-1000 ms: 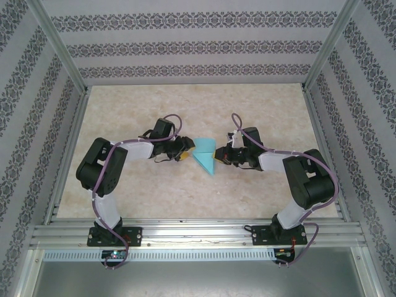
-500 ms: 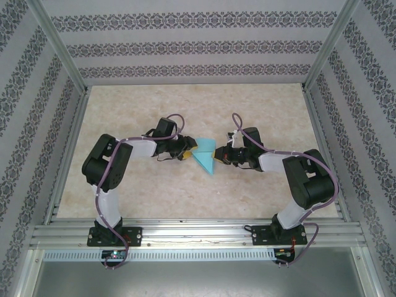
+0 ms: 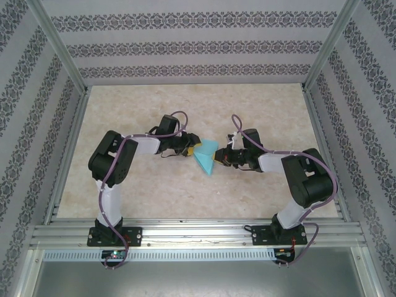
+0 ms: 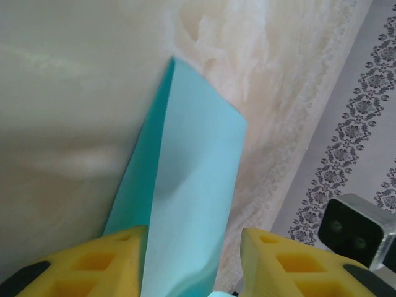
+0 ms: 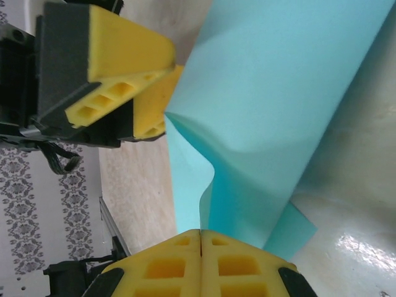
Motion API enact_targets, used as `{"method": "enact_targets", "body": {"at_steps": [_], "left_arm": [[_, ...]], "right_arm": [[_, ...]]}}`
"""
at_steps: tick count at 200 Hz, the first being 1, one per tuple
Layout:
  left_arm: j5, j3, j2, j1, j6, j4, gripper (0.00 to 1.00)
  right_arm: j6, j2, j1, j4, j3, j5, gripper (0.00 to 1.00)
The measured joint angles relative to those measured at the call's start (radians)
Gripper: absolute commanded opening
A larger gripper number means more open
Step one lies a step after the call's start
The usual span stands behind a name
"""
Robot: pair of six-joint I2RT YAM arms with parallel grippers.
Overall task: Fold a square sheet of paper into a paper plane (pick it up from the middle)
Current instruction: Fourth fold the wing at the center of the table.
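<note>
Left jaws edge in from 9 o'clock, straddling the paper [image 3: 205,158] unclenched, right jaws pinching its 3 o'clock edge; mid-fold, next they must close on the flap.

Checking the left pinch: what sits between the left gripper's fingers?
Folded turquoise paper runs up between the parted fingers of the left gripper, closer to one finger than the other. The left wrist view shows it.

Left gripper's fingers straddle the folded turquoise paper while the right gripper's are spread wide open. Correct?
No. The right gripper is shut, its yellow fingers pressed together on an edge of the folded turquoise paper; the right wrist view shows it. The left gripper does straddle the paper.
</note>
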Motion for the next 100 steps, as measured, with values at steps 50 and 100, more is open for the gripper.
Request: {"method": "enact_targets", "body": {"at_steps": [50, 100], "left_arm": [[0.024, 0.068, 0.048, 0.0, 0.005, 0.003, 0.4], [0.028, 0.097, 0.058, 0.0, 0.042, -0.024, 0.17]], "right_arm": [[0.0, 0.0, -0.006, 0.0, -0.024, -0.002, 0.01], [-0.009, 0.002, -0.02, -0.01, -0.025, -0.003, 0.03]]}}
